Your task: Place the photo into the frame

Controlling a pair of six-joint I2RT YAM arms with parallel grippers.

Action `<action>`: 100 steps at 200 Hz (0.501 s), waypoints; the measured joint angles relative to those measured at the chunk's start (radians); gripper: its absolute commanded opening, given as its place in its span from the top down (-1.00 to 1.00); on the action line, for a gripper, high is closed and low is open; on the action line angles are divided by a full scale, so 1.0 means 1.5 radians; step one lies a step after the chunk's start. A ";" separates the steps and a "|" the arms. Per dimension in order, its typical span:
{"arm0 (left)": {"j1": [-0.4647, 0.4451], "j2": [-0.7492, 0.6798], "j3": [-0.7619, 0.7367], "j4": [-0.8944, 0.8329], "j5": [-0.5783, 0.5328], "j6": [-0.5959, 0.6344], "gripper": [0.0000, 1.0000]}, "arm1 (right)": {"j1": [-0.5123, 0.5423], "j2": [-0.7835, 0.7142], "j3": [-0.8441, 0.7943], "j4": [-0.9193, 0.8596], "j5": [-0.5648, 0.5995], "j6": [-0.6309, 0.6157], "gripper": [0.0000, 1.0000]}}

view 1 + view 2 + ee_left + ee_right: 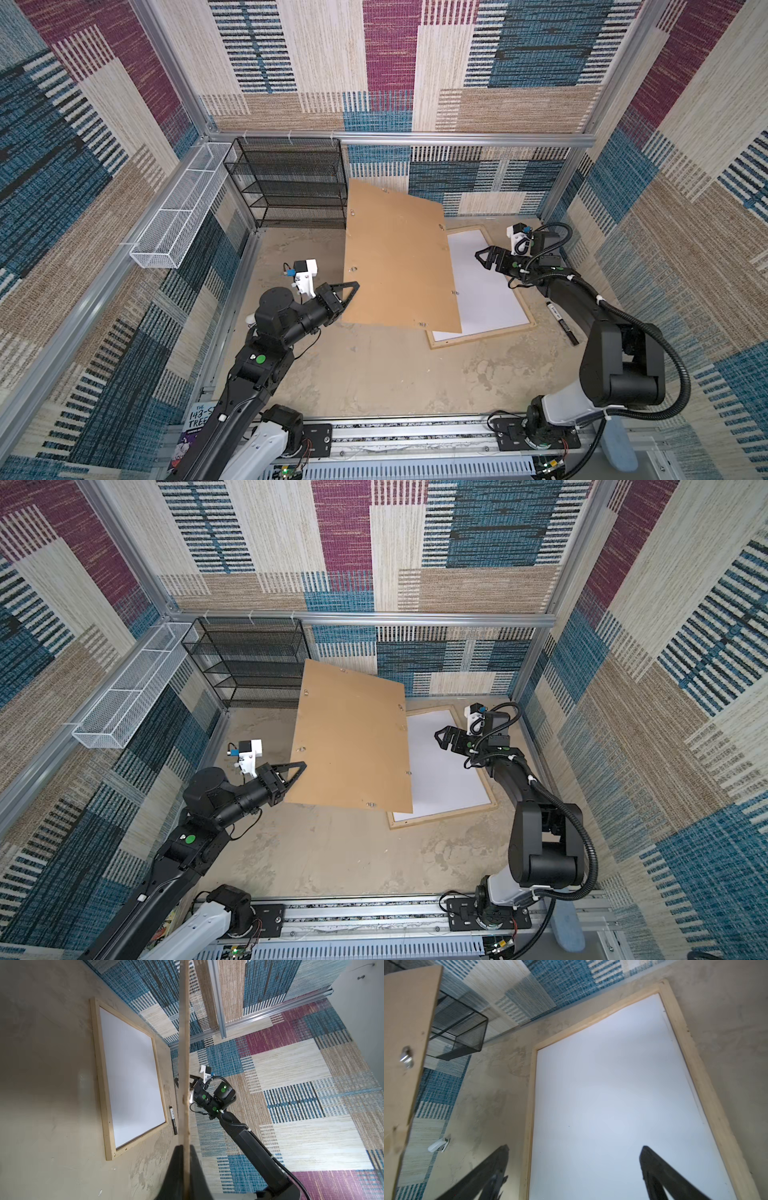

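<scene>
Overhead, in both top views, left gripper (351,288) pinches the tilted board's (399,257) edge; right gripper (483,258), spread, hovers over a white sheet (486,286) lying in the frame (486,335) on the table (374,374). Left wrist: board (184,1043) clamped edge-on. Right wrist: fingers (492,1172) apart above sheet (612,1084).

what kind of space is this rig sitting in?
Likely a purpose-built robot test cell, not a real room: aluminium-profile framing, textile-patterned wall panels, and a front rail carrying the left arm and right arm.
</scene>
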 measured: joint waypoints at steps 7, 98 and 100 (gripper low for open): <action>-0.019 0.014 -0.006 0.014 -0.014 0.000 1.00 | -0.011 0.014 0.004 -0.001 0.009 -0.003 -0.99; -0.112 0.201 -0.061 0.179 -0.113 0.002 1.00 | -0.119 0.130 -0.014 0.001 0.049 -0.025 -0.99; -0.112 0.204 -0.061 0.182 -0.114 0.002 1.00 | -0.120 0.131 -0.015 0.002 0.052 -0.025 -0.99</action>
